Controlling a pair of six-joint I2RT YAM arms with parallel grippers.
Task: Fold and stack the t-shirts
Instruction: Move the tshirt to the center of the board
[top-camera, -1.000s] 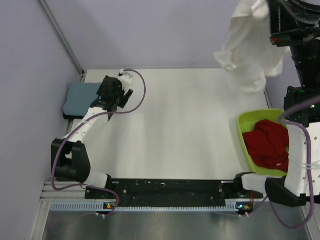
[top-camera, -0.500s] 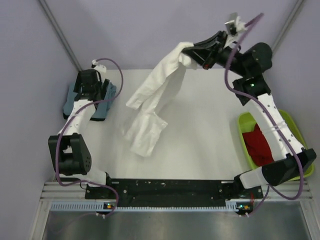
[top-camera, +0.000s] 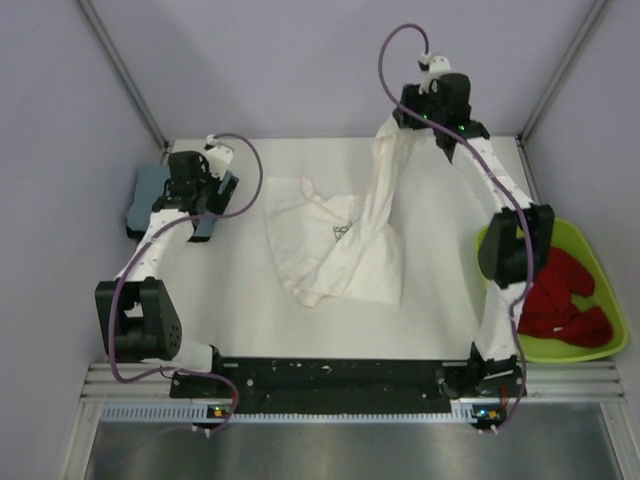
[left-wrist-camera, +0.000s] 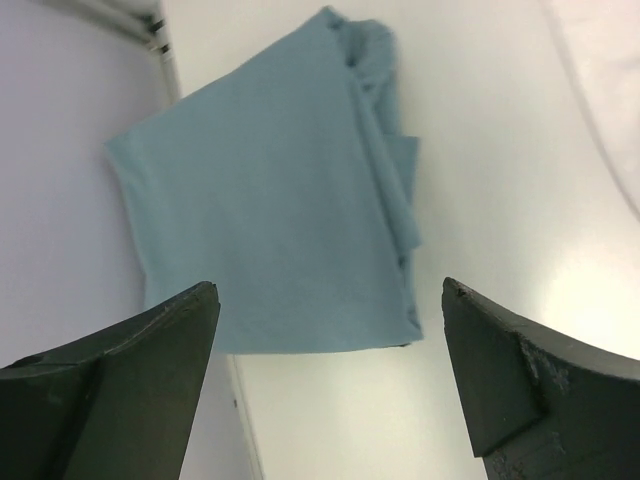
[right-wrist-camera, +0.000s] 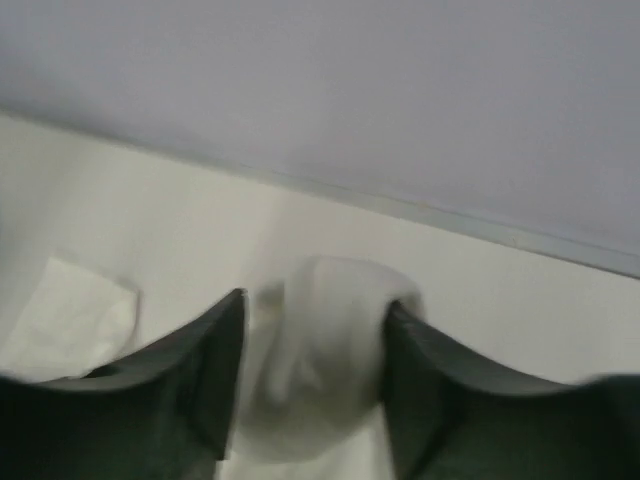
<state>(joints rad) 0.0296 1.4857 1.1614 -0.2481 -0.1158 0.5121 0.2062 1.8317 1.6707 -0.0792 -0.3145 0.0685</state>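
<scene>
table: pale and broad, both arms bolted on at the 6 o'clock edge, walls close round the rest.
white t-shirt: there it is, dead centre of the table, most of it crumpled on the surface. one strip is hauled up taut toward 1 o'clock, and there's a small dark mark near the middle of the heap.
lime-green bin: sitting out at 4 o'clock, right beside the right arm's lower links.
red cloth: bunched inside that bin, filling much of it.
blue-grey t-shirt: folded flat into a rough square at the 9 to 10 o'clock edge, tight to the wall and well apart from the white one.
right gripper: up high at 1 o'clock, fingers opening on a bunched fold of the white t-shirt. the wrist view shows cloth bulging between them, though it's blurry.
left gripper: over at 10 o'clock, hovering above the near edge of the blue-grey t-shirt, fingers spread wide with nothing between them.
</scene>
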